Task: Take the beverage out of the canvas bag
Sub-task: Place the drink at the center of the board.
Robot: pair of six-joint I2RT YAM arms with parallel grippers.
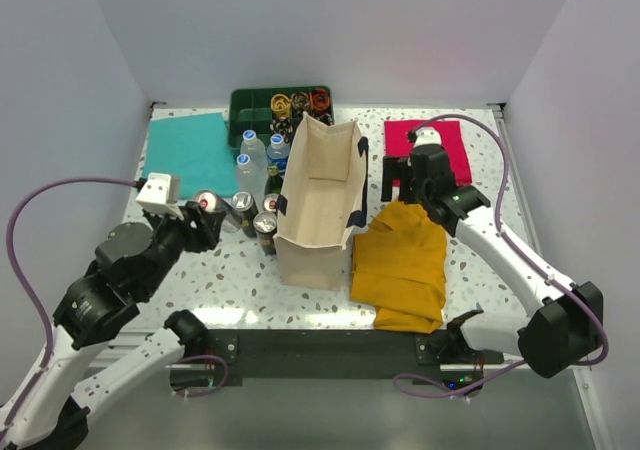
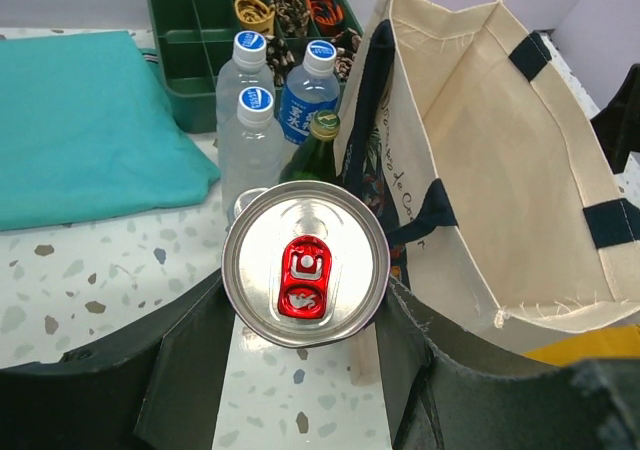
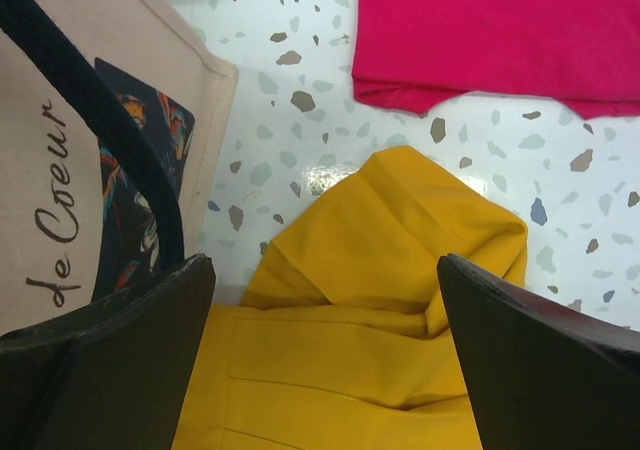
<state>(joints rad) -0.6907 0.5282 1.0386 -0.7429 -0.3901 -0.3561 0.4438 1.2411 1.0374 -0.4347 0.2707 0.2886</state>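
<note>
A silver beverage can [image 2: 305,265] with a red pull tab sits between the dark fingers of my left gripper [image 2: 305,302], which is shut on it. In the top view this can [image 1: 207,203] and the left gripper [image 1: 203,217] are left of the canvas bag [image 1: 318,205], outside it. The bag [image 2: 500,170] stands upright and open, cream with navy handles, and no drink shows in the part of its inside that I see. My right gripper [image 1: 402,182] hangs open just right of the bag, its jaws [image 3: 325,300] wide over a mustard cloth [image 3: 380,270].
Clear and blue-labelled water bottles [image 1: 252,160], a green bottle [image 2: 318,145] and other cans [image 1: 255,215] stand left of the bag. Behind them is a green tray [image 1: 250,105]. A teal cloth [image 1: 190,150] lies at back left, a red cloth [image 1: 455,150] at back right.
</note>
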